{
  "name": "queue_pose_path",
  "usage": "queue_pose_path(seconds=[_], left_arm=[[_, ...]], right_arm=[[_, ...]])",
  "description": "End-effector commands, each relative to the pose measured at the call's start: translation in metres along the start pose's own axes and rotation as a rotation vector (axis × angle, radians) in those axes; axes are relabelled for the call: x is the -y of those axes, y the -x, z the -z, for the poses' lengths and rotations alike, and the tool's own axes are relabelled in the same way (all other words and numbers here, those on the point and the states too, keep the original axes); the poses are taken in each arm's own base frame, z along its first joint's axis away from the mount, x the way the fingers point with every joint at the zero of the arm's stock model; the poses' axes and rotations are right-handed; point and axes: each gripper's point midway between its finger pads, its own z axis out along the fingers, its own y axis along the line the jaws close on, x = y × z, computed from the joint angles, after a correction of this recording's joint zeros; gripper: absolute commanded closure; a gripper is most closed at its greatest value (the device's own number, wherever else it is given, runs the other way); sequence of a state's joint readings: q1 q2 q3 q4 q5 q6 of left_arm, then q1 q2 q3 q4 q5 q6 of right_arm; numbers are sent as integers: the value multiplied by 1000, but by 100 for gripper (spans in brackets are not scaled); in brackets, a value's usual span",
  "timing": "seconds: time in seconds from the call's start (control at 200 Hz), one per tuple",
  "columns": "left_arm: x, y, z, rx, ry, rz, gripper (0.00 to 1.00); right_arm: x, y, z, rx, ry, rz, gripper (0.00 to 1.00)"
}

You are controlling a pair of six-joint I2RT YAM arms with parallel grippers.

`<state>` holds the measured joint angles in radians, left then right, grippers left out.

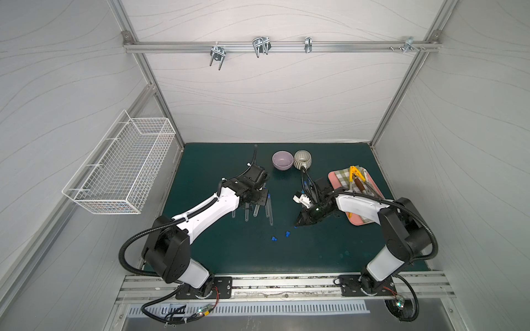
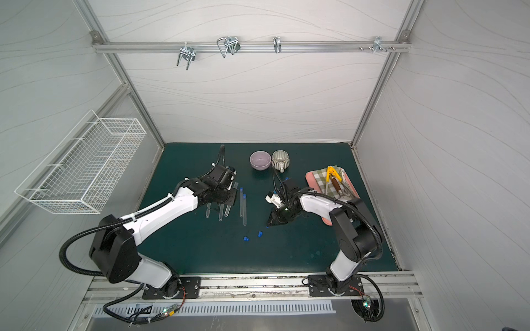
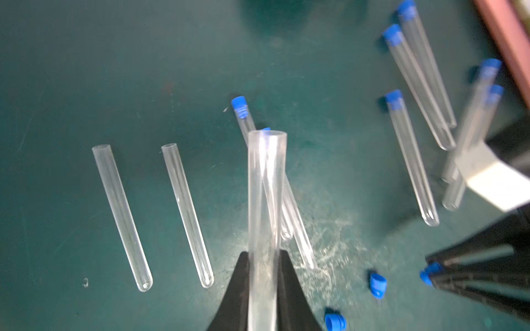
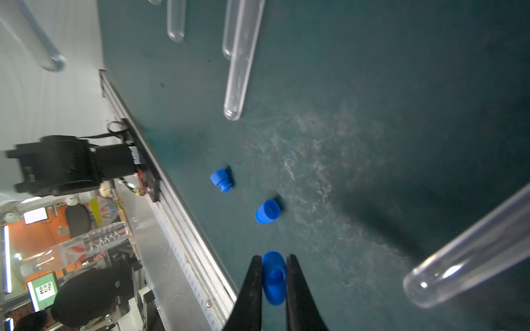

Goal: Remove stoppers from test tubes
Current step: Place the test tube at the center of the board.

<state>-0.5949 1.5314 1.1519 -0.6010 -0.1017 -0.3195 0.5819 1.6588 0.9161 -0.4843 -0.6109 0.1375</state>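
Clear tube, mouth open and unplugged, juts straight out of the left gripper, mouth pointing away, over the green mat. The jaws pinch its lower body. The right gripper clamps a blue stopper near two loose stoppers on the mat.

2 blue stoppers loose near flat tubes.

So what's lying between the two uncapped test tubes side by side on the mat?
Nothing. In the left wrist view only bare green mat shows between one uncapped test tube and its neighbour; they lie apart, not touching.
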Motion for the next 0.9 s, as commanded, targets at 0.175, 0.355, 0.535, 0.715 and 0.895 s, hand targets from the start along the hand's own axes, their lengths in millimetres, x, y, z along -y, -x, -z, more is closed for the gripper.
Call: queue_pose_path(seconds=[0.175,0.355,0.535,0.715,0.895], left_arm=[[-14,25,-37,12,114,165,97],[-25,18,-64,-34,180,193,97],[-34,11,-84,-59,217,207,97],[-45,2,-97,-86,258,207,97],[-50,-6,-107,-118,272,206,98]], right_arm=[[14,-11,-10,-70,-113,23,98],[16,-17,-15,-85,-109,17,97],[16,-18,-19,-96,-113,17,95],[18,-17,-20,-95,-116,18,93],[19,-17,-21,-100,-118,12,90]])
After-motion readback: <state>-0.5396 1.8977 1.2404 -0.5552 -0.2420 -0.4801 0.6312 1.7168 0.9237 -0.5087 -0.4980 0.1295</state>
